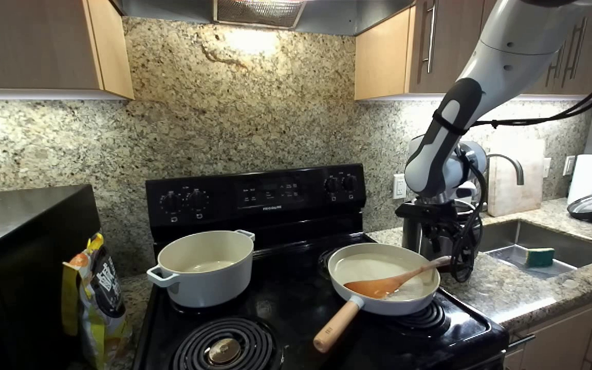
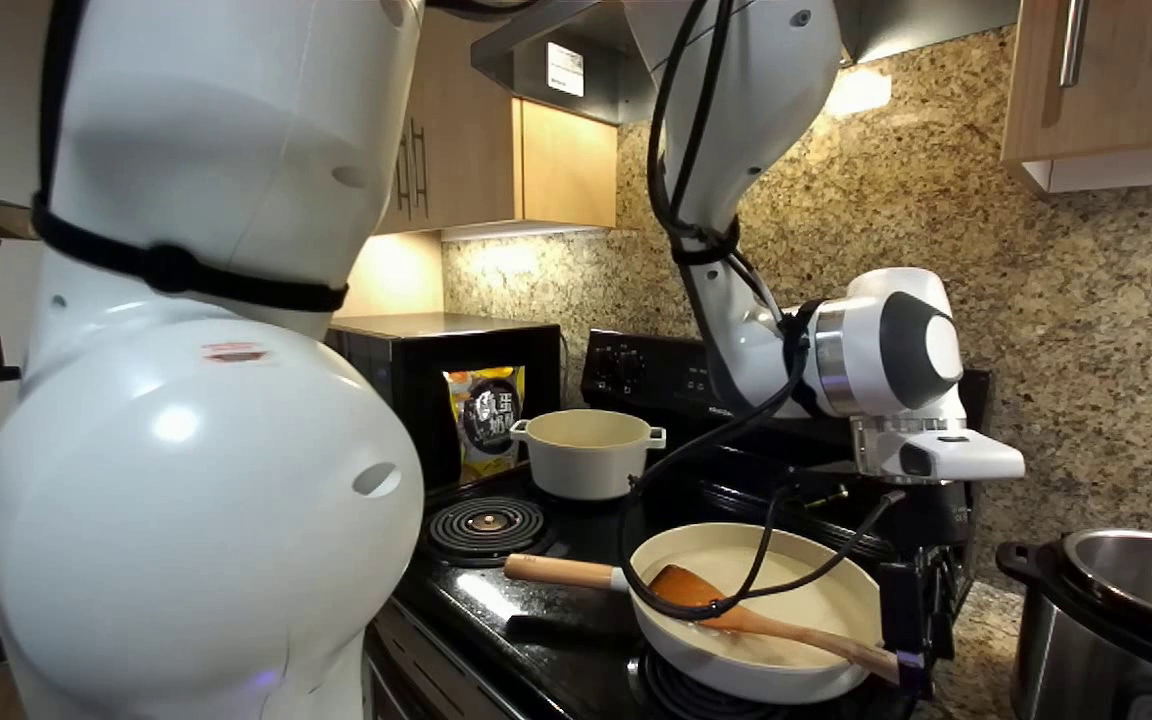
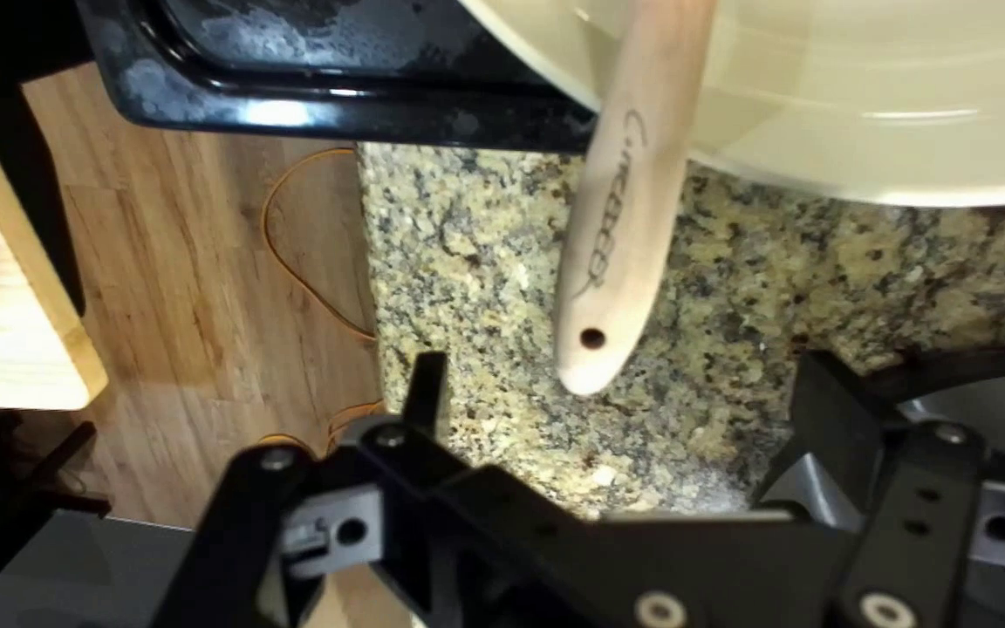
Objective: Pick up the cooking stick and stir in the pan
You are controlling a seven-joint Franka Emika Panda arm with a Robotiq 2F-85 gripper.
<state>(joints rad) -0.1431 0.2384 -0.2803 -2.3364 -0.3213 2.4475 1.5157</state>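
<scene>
The cooking stick lies in the pan, its orange blade down on the pan floor and its pale handle reaching out over the rim. In an exterior view that handle ends right at my gripper. Seen from the wrist, my gripper stands wide open; the holed end of the stick comes just between the fingertips, with space on both sides and neither finger touching it. A wooden handle sticks out from the pan.
A deep white two-handled pot stands on the stove's back burner. Beside the stove on the granite counter is a steel pot. Black cables from the arm loop in front of the pan. The sink lies beyond.
</scene>
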